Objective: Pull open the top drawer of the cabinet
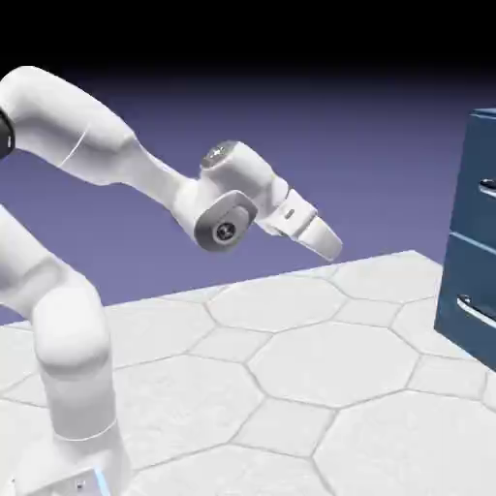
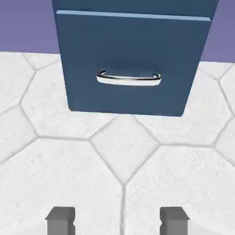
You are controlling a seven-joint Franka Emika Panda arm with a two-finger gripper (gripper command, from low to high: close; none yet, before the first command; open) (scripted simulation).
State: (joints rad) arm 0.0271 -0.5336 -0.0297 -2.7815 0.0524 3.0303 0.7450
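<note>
White and two-fingered, the gripper [image 1: 327, 250] is spread wide, holding nothing, well apart from the dark blue boxy cabinet [image 1: 469, 254]. Its flat-fronted top drawer [image 1: 479, 174] is set above the lower one; the slim silver bar handle [image 1: 489, 188] should be gripped mid-bar, smooth, probably slippery.

The cabinet [image 1: 465, 252], ahead of the gripper [image 1: 325, 242], is cut off by the exterior view's right edge, along with its 2 handles; in the hand view, the top drawer [image 2: 137, 5] ahead is cropped above, its handle out of frame.
</note>
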